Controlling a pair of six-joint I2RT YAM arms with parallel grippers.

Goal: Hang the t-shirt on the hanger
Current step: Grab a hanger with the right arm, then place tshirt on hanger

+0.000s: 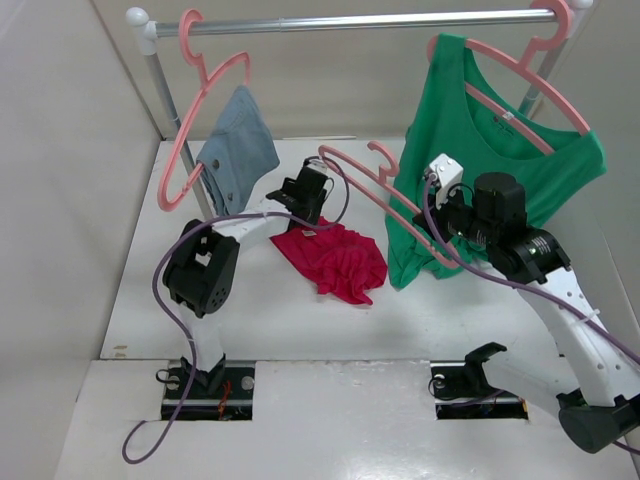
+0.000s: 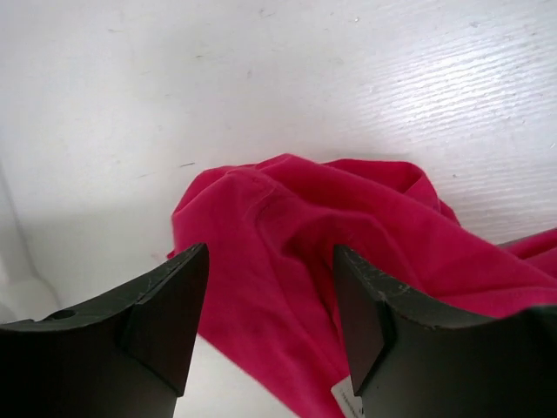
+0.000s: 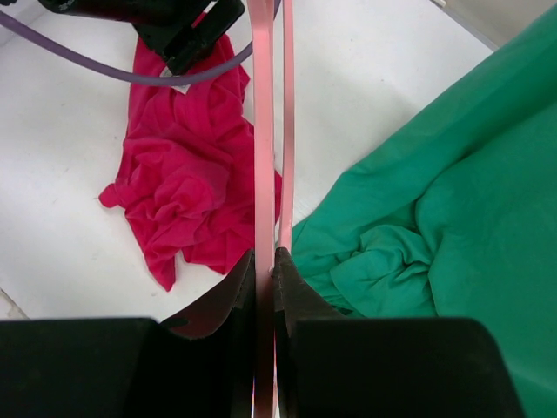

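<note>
The crimson t-shirt (image 1: 335,258) lies crumpled on the white table, its white label at the edge nearest my left gripper. My left gripper (image 1: 298,212) hovers just over the shirt's far left edge. In the left wrist view the left gripper (image 2: 270,261) is open with red fabric (image 2: 287,226) showing between the fingers, nothing gripped. My right gripper (image 1: 436,238) is shut on the shoulder bar of the bare pink hanger (image 1: 385,190), holding it off the table right of the shirt. The right wrist view shows the right gripper (image 3: 265,266) clamped on the hanger (image 3: 264,131), with the t-shirt (image 3: 187,183) to its left.
A metal clothes rail (image 1: 360,22) spans the back. A pink hanger with blue-grey denim (image 1: 238,150) hangs at its left; a pink hanger with the green top (image 1: 490,150) hangs at the right, its hem (image 3: 435,218) close to my right gripper. Walls enclose left and back.
</note>
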